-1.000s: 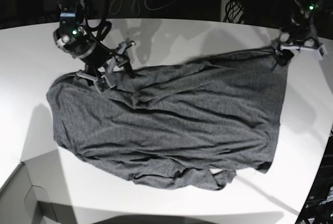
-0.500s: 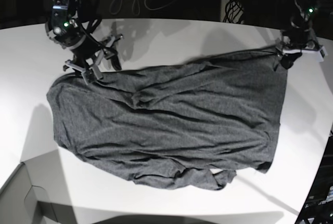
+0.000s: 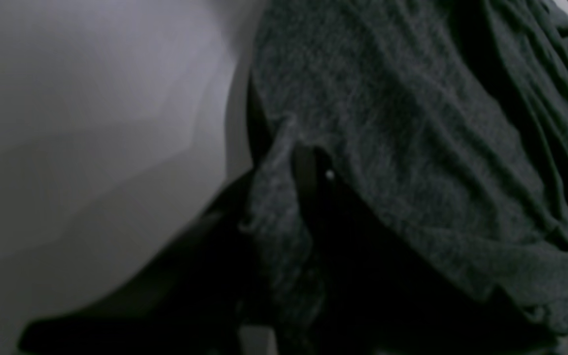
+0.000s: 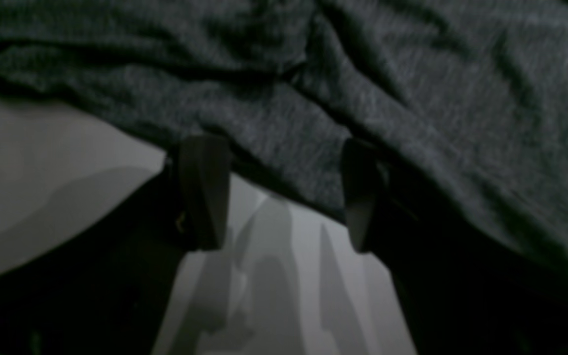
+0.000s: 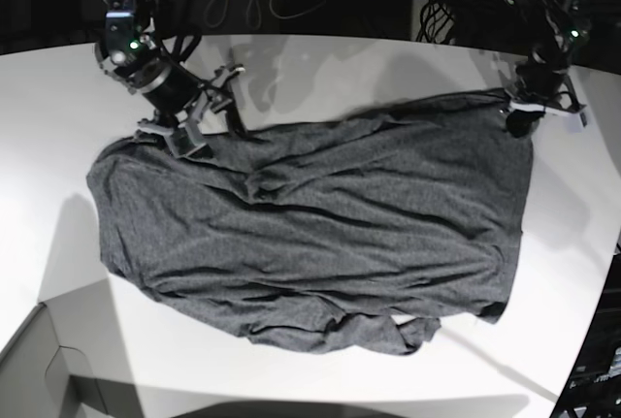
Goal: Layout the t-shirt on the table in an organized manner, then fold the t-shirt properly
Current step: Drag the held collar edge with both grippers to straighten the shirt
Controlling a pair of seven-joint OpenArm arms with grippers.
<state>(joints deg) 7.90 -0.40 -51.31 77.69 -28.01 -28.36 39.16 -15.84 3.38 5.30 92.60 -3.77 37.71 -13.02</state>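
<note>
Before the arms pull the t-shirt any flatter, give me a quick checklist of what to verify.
1. Left end effector closed on the t-shirt corner: ok, cloth sits between its fingers.
2. Right end effector gripping the far edge: not ok, fingers apart, cloth only lying below them.
3. Shirt fully on the table: ok.
4. Shirt lying flat: not ok, near hem bunched and wrinkled.
5. Sleeves laid out: cannot tell.

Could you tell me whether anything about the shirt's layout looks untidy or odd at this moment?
Yes. The t-shirt is not flat on the table: its near hem is bunched and folded under, creases run across the middle, and the outline is skewed. The left gripper pinches the far corner; the right gripper is open at the edge.
</note>
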